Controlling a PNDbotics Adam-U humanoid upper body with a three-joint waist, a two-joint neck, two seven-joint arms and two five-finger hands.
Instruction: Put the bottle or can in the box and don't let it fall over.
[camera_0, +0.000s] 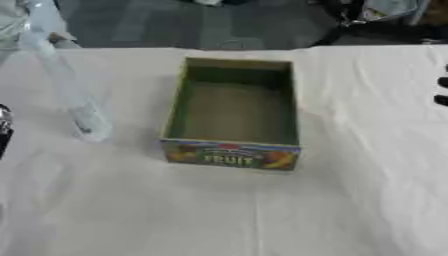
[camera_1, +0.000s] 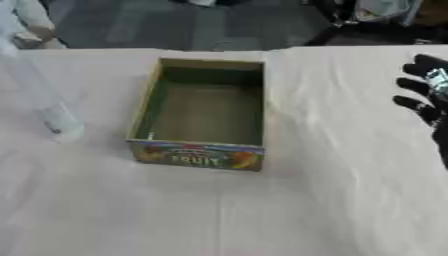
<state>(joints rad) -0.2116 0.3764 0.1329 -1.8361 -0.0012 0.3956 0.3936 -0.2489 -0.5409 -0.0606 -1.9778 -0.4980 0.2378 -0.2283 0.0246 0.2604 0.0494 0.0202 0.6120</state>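
An open cardboard box (camera_0: 231, 152) with a green inside and a fruit print on its front wall stands in the middle of the table, with nothing in it. To its left a clear plastic bottle (camera_0: 83, 117) stands blurred on the cloth, its top leaning towards the far left corner. A person's hand (camera_1: 33, 22) shows at the bottle's upper end. My right hand (camera_1: 426, 95) hovers at the right edge, black fingers spread and open, well apart from the box. Only a sliver of my left hand (camera_0: 3, 127) shows at the left edge, near the bottle's base.
A white wrinkled cloth (camera_0: 219, 210) covers the table. Beyond the far edge lies dark floor with dark equipment (camera_1: 376, 20) at the upper right.
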